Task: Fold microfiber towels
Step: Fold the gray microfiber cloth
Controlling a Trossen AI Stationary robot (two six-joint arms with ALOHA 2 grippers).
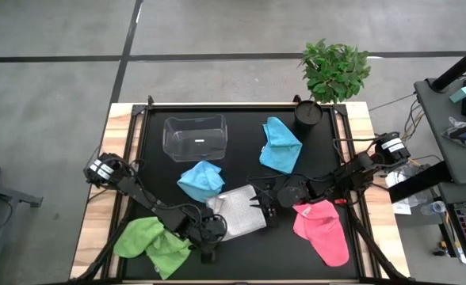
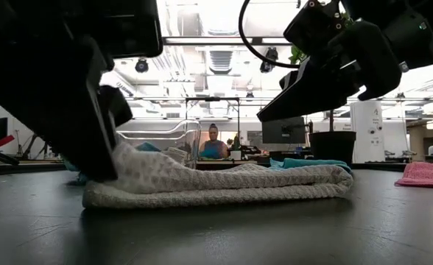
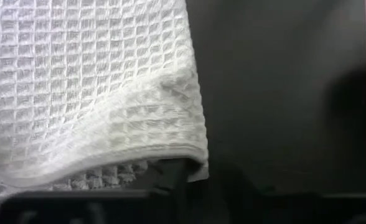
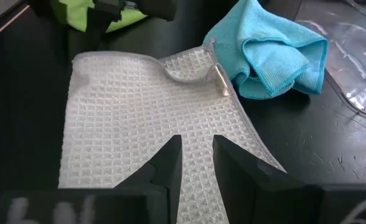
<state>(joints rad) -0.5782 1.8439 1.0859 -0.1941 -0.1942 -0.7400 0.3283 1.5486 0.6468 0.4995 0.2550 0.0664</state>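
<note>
From above, the grey-white towel [image 1: 239,212] lies on the black table [image 1: 241,257] near its front middle, between a light blue towel [image 1: 200,180] and the pink towel [image 1: 322,229]; the green towel [image 1: 150,245] lies at the front left, another blue towel [image 1: 280,146] behind, beside the clear tub [image 1: 195,136]. The left gripper [image 1: 211,231] is at the grey-white towel's front left corner, the right gripper [image 1: 266,210] at its right edge. In the low view, the towel lies flat, its left end raised against the left gripper [image 2: 102,165]. The left wrist view shows a towel corner lifted over the fingers; I cannot tell their opening. In the right wrist view, the right gripper [image 4: 197,163] has its fingers narrowly apart, empty above the towel.
</note>
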